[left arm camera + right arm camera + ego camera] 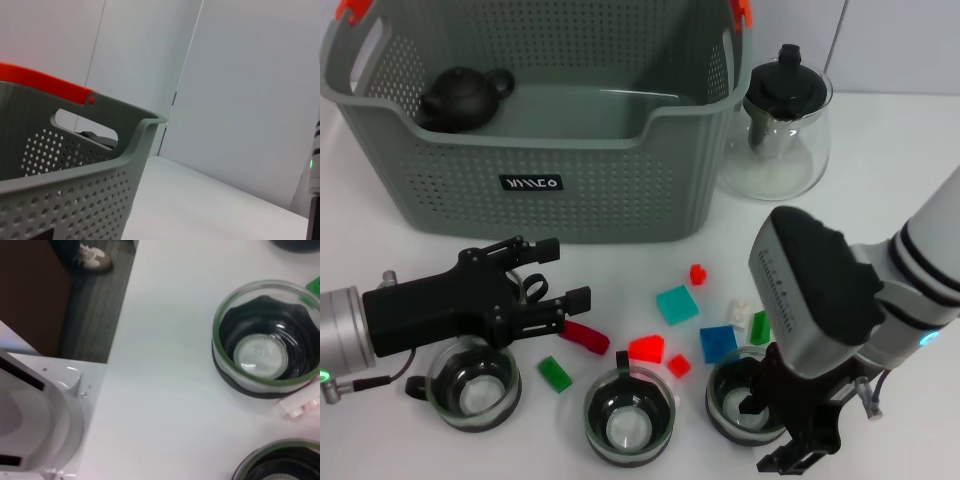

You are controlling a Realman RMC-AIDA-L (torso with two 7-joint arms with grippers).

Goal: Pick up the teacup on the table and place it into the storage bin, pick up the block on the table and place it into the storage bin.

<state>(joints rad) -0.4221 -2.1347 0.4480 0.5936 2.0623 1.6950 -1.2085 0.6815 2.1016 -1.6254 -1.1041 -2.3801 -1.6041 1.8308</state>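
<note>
Three glass cups in a row along the near edge of the table: left cup, middle cup, right cup, all upright and well apart from one another. Small blocks scattered just behind them: long red block, green block, red block touching the middle cup's far rim, teal block, blue block; a few more red, white and green pieces close by. None in the bin, standing at the back left with its orange clips up. Inside it, lying by the left wall, a dark teapot. Just beside the bin on the right, a glass teapot with a black lid.

Left gripper well above the table between the bin and the left cup, spread wide and empty, nearer fingertip just beside the long red block in the head view. Right gripper directly over the right cup, partly hiding it; mostly open; whether closing, cannot tell.
</note>
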